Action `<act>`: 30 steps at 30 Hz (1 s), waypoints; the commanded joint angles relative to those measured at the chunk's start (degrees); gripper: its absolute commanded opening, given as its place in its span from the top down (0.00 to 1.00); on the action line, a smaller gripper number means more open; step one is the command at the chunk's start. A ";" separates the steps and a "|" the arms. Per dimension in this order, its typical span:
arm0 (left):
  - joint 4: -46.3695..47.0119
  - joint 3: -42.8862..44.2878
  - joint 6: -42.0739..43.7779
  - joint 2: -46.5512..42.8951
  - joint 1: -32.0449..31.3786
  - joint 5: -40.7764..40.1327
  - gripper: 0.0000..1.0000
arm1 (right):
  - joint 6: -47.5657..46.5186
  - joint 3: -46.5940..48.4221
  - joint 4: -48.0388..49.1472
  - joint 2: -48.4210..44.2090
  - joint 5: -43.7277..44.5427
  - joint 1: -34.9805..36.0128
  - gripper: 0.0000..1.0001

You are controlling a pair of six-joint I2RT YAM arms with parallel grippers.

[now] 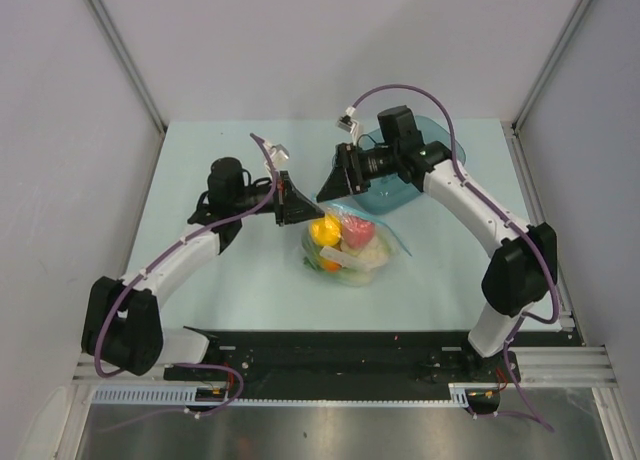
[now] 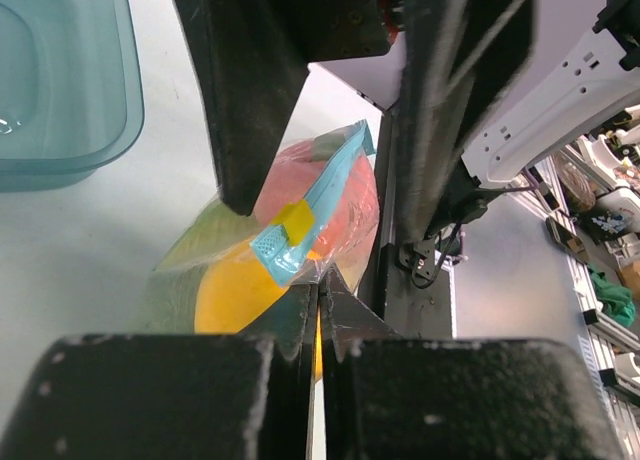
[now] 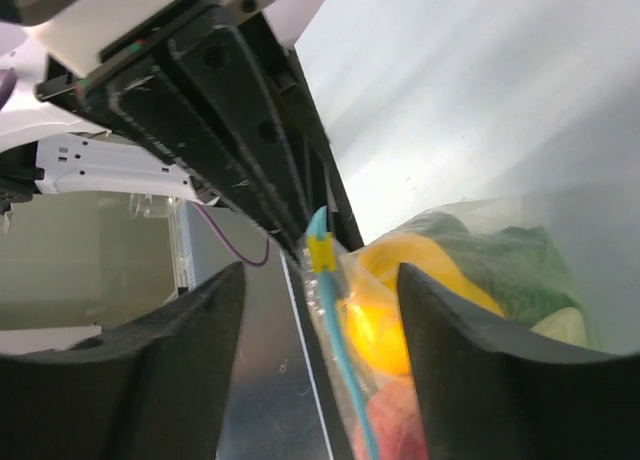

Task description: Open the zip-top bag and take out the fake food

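while the zip-top bag lies in the middle of the table with its blue zip strip apparently sealed, only one side is held so far: the fake food sits inside. my left pincer is clamped on the bag's edge; my right pincer gapes wide astride the strip. opening and emptying remain.

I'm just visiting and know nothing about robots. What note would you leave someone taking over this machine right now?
Left gripper: shut on the zip-top bag at its edge.
Right gripper: open, one finger on each side of the light blue zip strip.
Bag lies mid-table, fake food inside; teal tray beyond it.
Done: one side held.
Left: clamp the other side, pull the strip open, take the food out.
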 commanded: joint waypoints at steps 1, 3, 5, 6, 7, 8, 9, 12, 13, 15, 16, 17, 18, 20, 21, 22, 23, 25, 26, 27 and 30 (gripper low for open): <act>2.32 -0.43 -0.22 -2.84 -0.38 -0.24 1.00 | 1.82 2.79 1.90 2.31 -0.57 0.82 0.40; 2.32 -0.60 -0.23 -3.01 -0.38 -0.24 1.00 | 1.82 2.79 1.99 2.83 -1.18 0.65 0.49; 2.06 -0.52 0.04 -3.19 -0.47 -0.24 1.00 | 1.73 2.70 2.07 3.01 -1.19 0.47 0.52; 1.97 -0.69 0.04 -3.19 -0.47 -0.15 1.00 | 1.82 2.70 2.16 3.19 -1.19 0.39 0.55; 2.05 -0.87 0.04 -3.28 -0.47 -0.15 1.00 | 2.25 2.70 2.51 3.36 -1.53 0.47 0.56; 2.06 -1.04 0.04 -3.28 -0.56 -0.15 1.00 | 3.04 2.70 3.73 3.45 -1.97 0.39 0.58; 1.97 -1.30 0.04 -3.45 -0.56 -0.15 1.00 | 3.40 2.78 4.18 3.63 -2.32 0.38 0.62; 1.18 -1.75 0.56 -3.54 -0.47 -0.59 1.00 | 4.71 2.79 6.20 3.54 -3.99 0.30 0.80; 0.83 -1.66 0.83 -3.71 -0.56 -0.76 1.00 | 4.98 2.87 6.47 3.45 -4.17 0.21 0.90; -1.63 -0.78 1.09 -3.98 -0.03 -2.51 0.95 | 5.07 2.79 6.38 3.10 -4.44 0.03 1.00; -2.77 -0.34 0.66 -4.07 0.40 -3.30 0.81 | 5.07 2.35 6.29 2.40 -4.52 -0.05 1.00; -2.95 0.01 -0.39 -4.50 0.93 -3.75 0.63 | 4.90 2.00 6.21 2.05 -4.26 -0.14 1.00; -2.17 -0.16 -2.92 -4.68 1.98 -3.93 0.39 | 4.98 1.82 6.20 1.70 -4.35 -0.40 1.00; 0.28 -0.43 -5.05 -5.38 2.69 -4.36 0.22 | 5.51 0.60 7.78 0.47 -5.14 -0.93 1.00; 0.99 -0.43 -6.89 -5.47 3.13 -3.85 0.21 | 5.77 0.24 8.05 0.20 -5.14 -1.02 1.00; 2.31 -0.60 -7.86 -5.56 3.22 -3.67 0.22 | 5.77 -0.02 8.49 0.03 -5.31 -1.02 1.00; 4.58 -0.69 -8.83 -5.47 3.40 -3.49 0.25 | 5.77 -0.29 8.49 -0.32 -5.32 -1.20 1.00; 6.35 -0.43 -10.77 -4.34 3.40 -3.23 0.28 | 5.86 -0.38 8.49 -0.41 -5.58 -1.20 1.00; 6.88 0.01 -11.21 -3.55 3.40 -3.05 0.33 | 5.86 -0.55 8.49 -0.42 -5.67 -1.20 1.00; 7.85 0.01 -12.69 -2.32 3.40 -3.05 0.34 | 5.86 -0.55 8.49 -0.42 -5.67 -1.20 1.00; 13.03 -0.60 -16.12 -0.82 3.22 -2.08 0.44 | 6.12 -0.55 8.66 -0.68 -5.49 -0.93 1.00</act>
